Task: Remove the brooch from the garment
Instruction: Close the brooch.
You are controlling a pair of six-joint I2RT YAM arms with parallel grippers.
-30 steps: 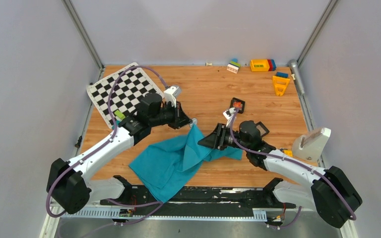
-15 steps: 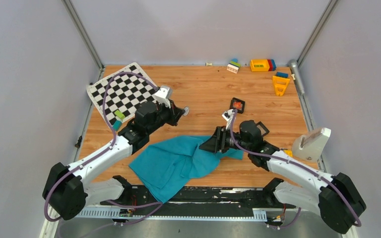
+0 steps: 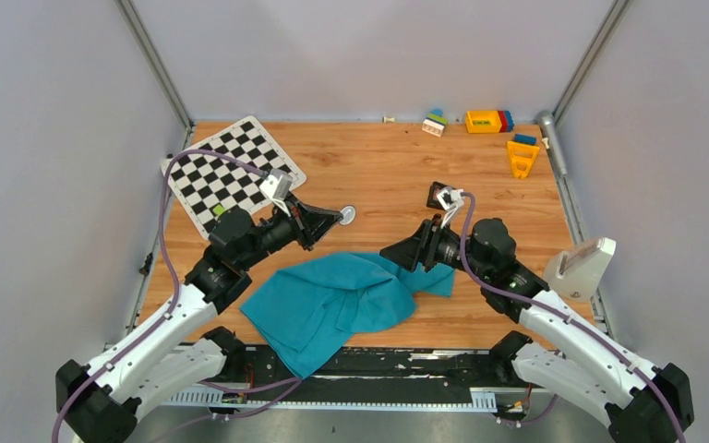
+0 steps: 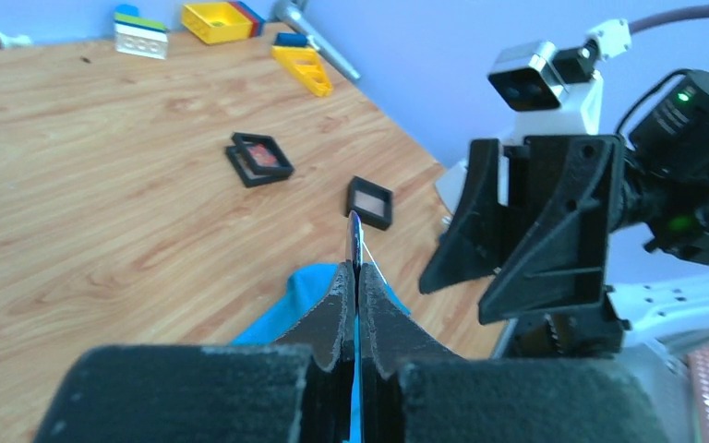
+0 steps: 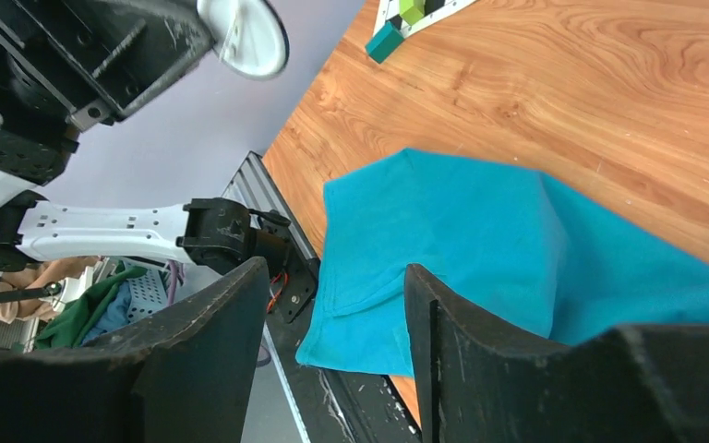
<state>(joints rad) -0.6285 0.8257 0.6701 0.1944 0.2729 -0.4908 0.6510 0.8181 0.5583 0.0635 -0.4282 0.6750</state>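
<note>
Brooch point(image 3: 346, 216) pinched in left gripper point(image 3: 335, 218), apart from garment point(image 3: 332, 300); right gripper point(image 3: 395, 257) agape.

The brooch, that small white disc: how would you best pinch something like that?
Across its two flat faces, coming in edge-on at the rim. The brooch is a thin round disc, so a flat pinch seats well on its faces. The left gripper holds it just so, shut on one edge of it.

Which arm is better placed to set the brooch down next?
Left. The left end effector is shut on the brooch, already off the garment and above the table. The right end effector is open, empty, beside the garment.
</note>
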